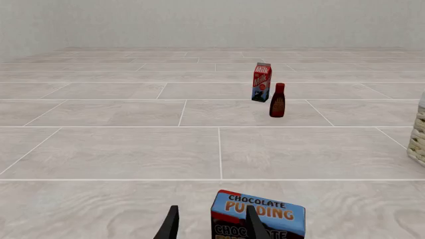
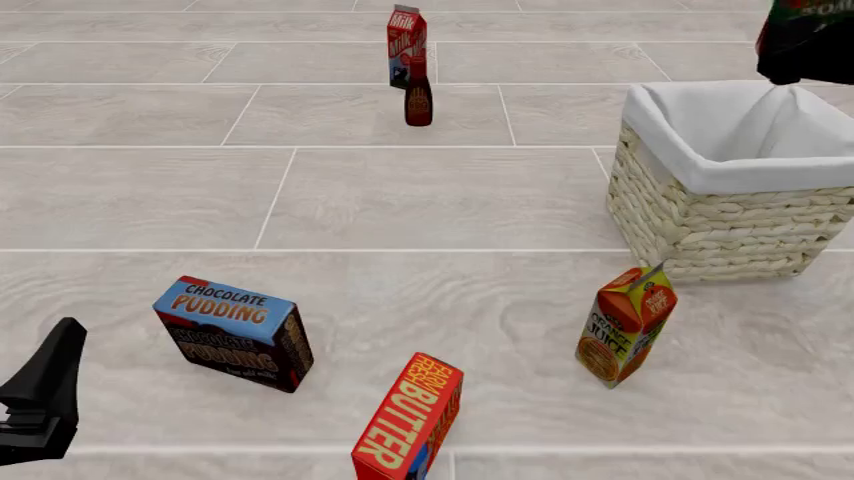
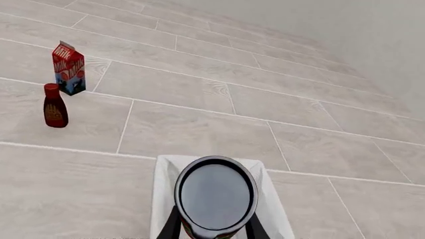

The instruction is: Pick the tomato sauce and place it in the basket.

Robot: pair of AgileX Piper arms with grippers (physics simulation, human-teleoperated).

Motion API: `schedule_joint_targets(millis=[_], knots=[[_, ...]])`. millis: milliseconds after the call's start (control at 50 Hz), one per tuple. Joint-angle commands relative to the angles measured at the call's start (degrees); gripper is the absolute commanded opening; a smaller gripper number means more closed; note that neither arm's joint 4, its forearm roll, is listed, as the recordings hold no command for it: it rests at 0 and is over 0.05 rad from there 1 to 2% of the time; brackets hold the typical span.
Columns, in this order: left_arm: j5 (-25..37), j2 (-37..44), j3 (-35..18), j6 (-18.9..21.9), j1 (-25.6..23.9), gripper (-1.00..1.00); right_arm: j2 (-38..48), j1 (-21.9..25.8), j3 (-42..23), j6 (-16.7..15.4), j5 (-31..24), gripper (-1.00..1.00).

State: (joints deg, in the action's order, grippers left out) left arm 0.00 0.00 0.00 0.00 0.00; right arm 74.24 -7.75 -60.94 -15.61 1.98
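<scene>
Bright, even light, sharp, faint shadows

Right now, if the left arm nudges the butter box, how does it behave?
The butter box lies on a long side, low and steady, so it would probably slide or turn rather than tip. Flat faces: unlikely to roll. Looks like rigid carton, probably light.

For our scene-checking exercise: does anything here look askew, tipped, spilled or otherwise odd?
Nothing is spilled or damaged. Three cartons on the pale tiled floor sit steady in the front view: the blue chocolate pudding box and the orange juice carton stand upright, and the red butter box lies on a long side.
</scene>
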Motion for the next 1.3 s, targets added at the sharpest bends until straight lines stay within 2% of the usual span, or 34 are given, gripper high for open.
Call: schedule_joint_targets(millis=[20, 580, 1300], knots=[[0.0, 0.0, 0.0, 0.0, 0.0, 1.0, 2.8, -0.4, 0.4, 1.8, 1.9, -1.0], [0.0, 0.0, 0.0, 0.0, 0.0, 1.0, 6.4, -0.7, 1.8, 1.5, 4.5, -1.0], [0.0, 0.0, 0.0, 0.0, 0.0, 1.0, 10.3, -2.0, 0.5, 2.3, 4.9, -1.0]])
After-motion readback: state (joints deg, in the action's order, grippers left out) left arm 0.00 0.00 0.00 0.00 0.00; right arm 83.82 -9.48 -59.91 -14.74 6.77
